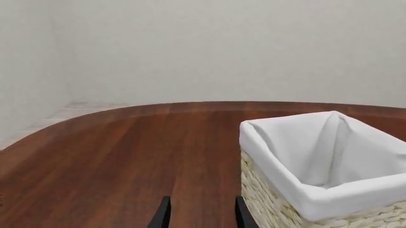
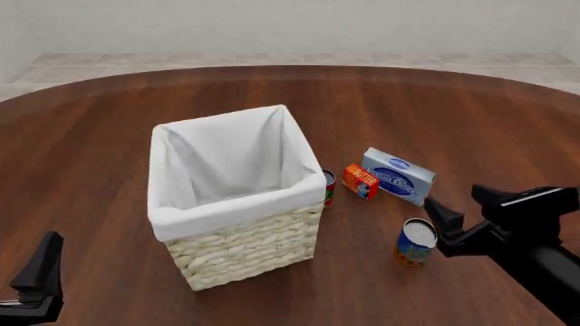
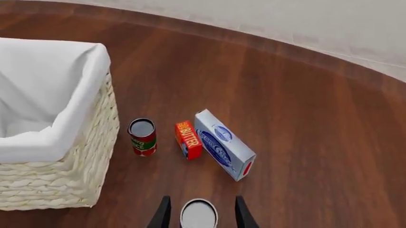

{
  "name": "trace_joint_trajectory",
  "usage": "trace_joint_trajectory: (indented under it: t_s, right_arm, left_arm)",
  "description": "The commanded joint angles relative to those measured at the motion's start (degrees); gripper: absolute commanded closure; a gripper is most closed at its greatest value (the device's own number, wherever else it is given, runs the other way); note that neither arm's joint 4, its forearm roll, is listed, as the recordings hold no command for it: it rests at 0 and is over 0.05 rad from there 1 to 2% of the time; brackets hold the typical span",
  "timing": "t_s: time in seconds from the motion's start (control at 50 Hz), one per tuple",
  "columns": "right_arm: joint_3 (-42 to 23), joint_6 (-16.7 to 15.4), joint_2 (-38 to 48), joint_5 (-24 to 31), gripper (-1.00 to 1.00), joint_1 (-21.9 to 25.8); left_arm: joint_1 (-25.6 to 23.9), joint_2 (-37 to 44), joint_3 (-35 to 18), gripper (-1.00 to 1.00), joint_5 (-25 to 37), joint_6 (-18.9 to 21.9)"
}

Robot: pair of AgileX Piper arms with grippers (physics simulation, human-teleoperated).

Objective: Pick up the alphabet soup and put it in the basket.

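Front view: the soup can [image 2: 416,242] stands upright on the dark wooden worktop [image 2: 109,149], to the right of the basket [image 2: 238,197] and well apart from it. The can shows a blue label with an orange-red band low down and a pale top. The right gripper [image 2: 446,229] hangs just beside the can on its right, with its dark fingers reaching toward it. The right wrist view looks down along those fingers: the jaws are spread, one finger on each side of the can's pale top [image 3: 198,214], and it is not clear that either finger touches it.

The basket is woven cream wicker with a white cloth lining folded over its rim, and nothing is visible inside it. Close against its right side stands a red-and-green can [image 2: 328,187], upright, with a dark top. Just right of that lies a small orange-red box [image 2: 360,181], and touching or nearly touching it is a larger white-and-blue carton [image 2: 399,176], angled across the worktop.

The left gripper [image 2: 37,278] sits low at the near left corner of the front view, well apart from the basket. In the left wrist view its two fingertips [image 1: 163,214] stand apart over bare wood, with the basket's corner just beside them.
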Motion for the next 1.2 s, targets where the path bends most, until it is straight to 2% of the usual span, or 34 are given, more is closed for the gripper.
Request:
trace_joint_trajectory:
  t_s: [0.02, 0.22, 0.44, 0.94, 1.2]
  right_arm:
    - [0.6, -0.2, 0.6, -0.3, -1.0, -0.6]
    - [1.8, -0.5, 2.8, -2.2, -1.0, -1.7]
    - [1.7, -0.4, 2.9, -2.0, -1.0, -1.5]
    - [3.4, -0.2, 13.5, -12.0, -1.0, -1.1]
    - [3.8, 0.7, 15.4, -13.4, -1.0, -0.9]
  left_arm:
    - [0.1, 0.0, 0.0, -1.0, 0.0, 0.0]
    - [0.1, 0.0, 0.0, -1.0, 0.0, 0.0]
    - [0.1, 0.0, 0.0, -1.0, -0.1, 0.1]
    - [0.2, 0.0, 0.0, -1.0, -0.1, 0.2]
    - [0.2, 0.0, 0.0, -1.0, -0.1, 0.2]
